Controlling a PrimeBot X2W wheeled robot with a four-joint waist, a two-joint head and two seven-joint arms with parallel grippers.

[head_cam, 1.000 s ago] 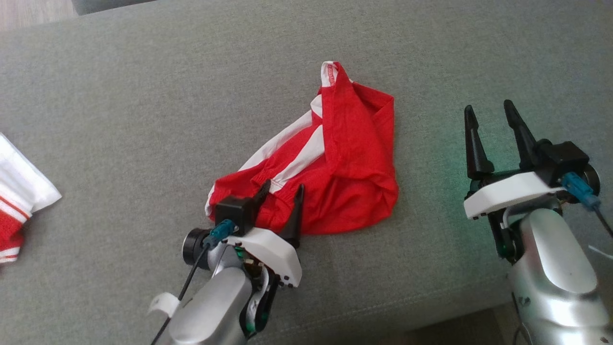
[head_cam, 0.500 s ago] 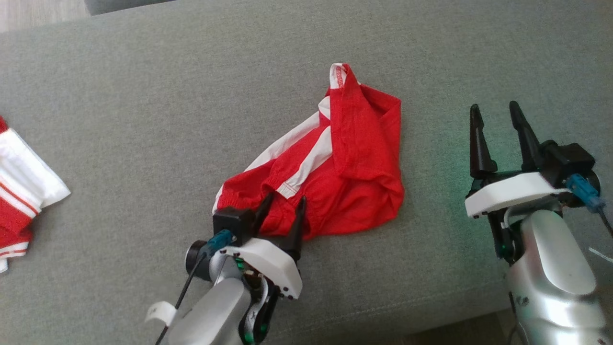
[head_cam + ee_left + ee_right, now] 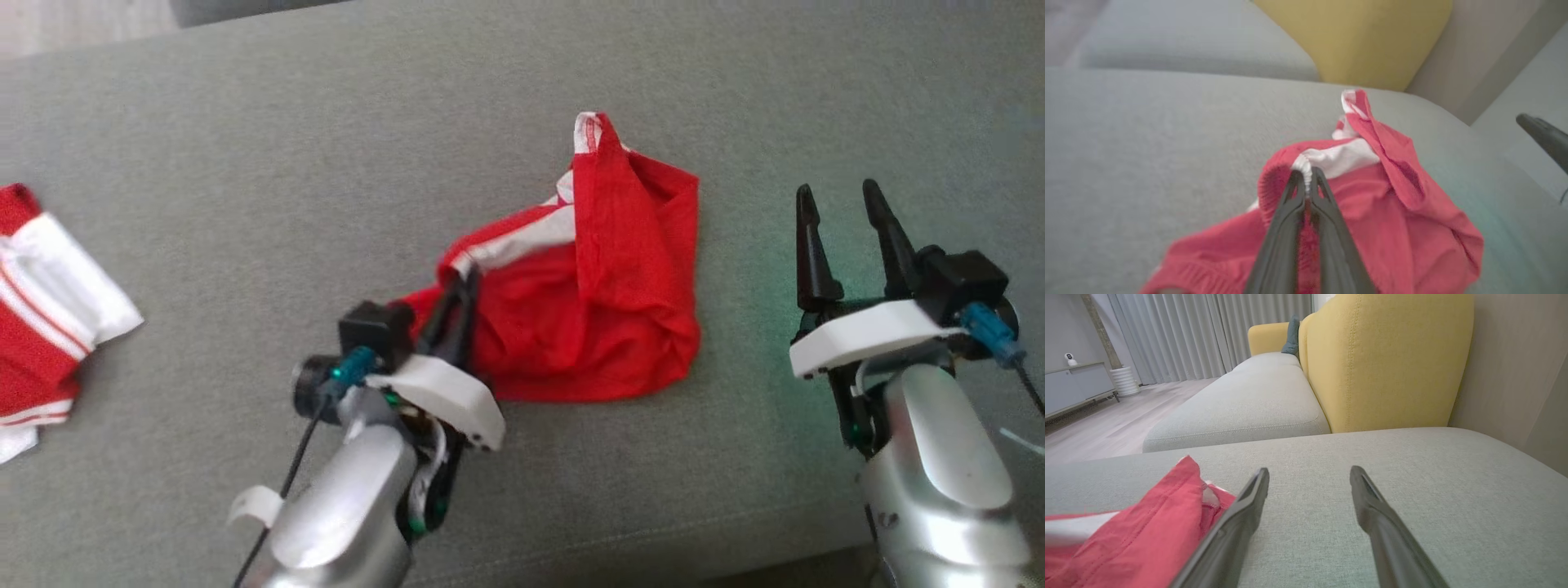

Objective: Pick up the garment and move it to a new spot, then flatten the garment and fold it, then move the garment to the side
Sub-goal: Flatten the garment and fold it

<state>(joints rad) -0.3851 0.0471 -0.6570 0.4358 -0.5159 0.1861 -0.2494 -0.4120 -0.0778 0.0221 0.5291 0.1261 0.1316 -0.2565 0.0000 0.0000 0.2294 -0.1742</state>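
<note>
Red cloth with white bands, the garment (image 3: 604, 327), lies crumpled near the middle of the grey sofa seat (image 3: 245, 163) in the head view, one narrow end standing up toward the back of the seat. The left gripper (image 3: 464, 284) reaches into the garment's left edge, its two dark fingers pressed together on a fold of red fabric that is drawn up off the cushion where they pinch it. The right gripper (image 3: 838, 192) hovers over bare seat to the garment's right, apart from it, with its fingers spread and nothing between them. A second piece of red and white clothing (image 3: 49, 318) lies at the far left edge of the seat, well apart from the garment. From the left wrist view, the fingertips meet on a gathered hem where white fabric joins red, and the rest of the garment sags down and to the right onto the seat; a yellow backrest (image 3: 1355, 36) rises behind. From the right wrist view, the open fingers frame empty grey cushion, the garment sits low at the left just beside the left-hand finger, and pale curtains (image 3: 1208, 330) hang beyond a wooden floor (image 3: 1106, 416).
</note>
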